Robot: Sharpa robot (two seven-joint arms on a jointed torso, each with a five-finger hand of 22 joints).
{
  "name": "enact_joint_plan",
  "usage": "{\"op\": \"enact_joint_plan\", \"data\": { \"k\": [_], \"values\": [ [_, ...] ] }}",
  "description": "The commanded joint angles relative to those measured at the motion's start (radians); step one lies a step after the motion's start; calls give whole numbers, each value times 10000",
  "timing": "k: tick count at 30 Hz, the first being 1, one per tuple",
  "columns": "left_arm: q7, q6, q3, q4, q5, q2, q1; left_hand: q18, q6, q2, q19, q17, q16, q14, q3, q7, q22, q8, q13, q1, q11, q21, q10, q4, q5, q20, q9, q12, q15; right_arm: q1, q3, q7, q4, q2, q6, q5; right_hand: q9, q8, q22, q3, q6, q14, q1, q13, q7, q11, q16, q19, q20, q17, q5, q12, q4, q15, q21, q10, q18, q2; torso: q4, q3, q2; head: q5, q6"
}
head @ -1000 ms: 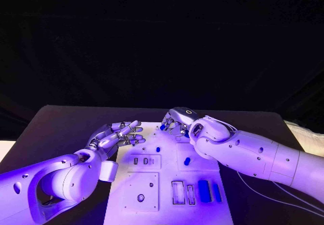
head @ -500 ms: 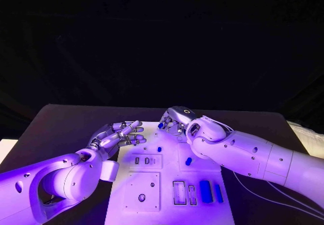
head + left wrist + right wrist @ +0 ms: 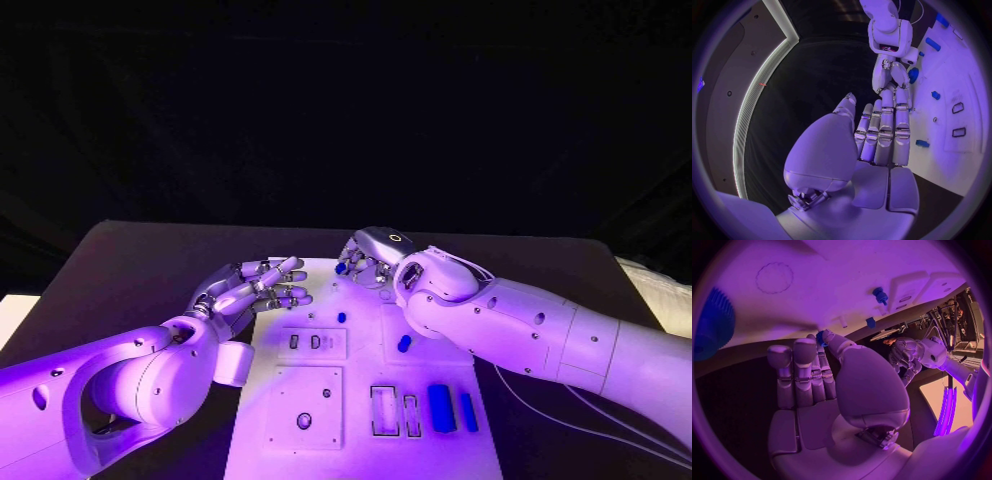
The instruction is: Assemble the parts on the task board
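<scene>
The white task board [image 3: 361, 400] lies in the middle of the table. My right hand [image 3: 369, 258] hovers over its far end and pinches a small blue part [image 3: 342, 268] between thumb and a fingertip; the same blue part [image 3: 821, 336] shows at the thumb tip of the right hand [image 3: 826, 390]. My left hand [image 3: 260, 287] floats at the board's left edge, fingers straight and apart, holding nothing. A short blue peg [image 3: 342, 317] and another blue piece [image 3: 404, 343] sit mid-board. Two long blue bars [image 3: 440, 408] lie near the front right.
A large blue gear [image 3: 711, 325] sits on the board close to my right wrist. Rectangular slots [image 3: 379, 410] and a round hole [image 3: 303, 421] mark the board's near half. Black table [image 3: 130, 270] surrounds the board on both sides.
My right forearm has eased slightly to the left; its hand stays at the board's far end with the blue part. The left hand has not moved.
</scene>
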Motion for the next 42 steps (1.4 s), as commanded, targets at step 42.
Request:
{"op": "enact_joint_plan", "data": {
  "k": [42],
  "values": [
    [45,367,7,-99,33,-331,45,91,-57,30,41,61,-102,-60,15,47,-26,-82,-1,106,19,-90,-62,-81,-112,16,-7,-50,62,-95,456,-1177,2237,-3528,1456,2604,-250,52,4077,-3815,-1693,552,523,7693,33,-234,5015,2108,-98,5561,1294,7178,1801,-183,2570,1143,-893,-637,-231,88,-45,-100,19]
  ]
}}
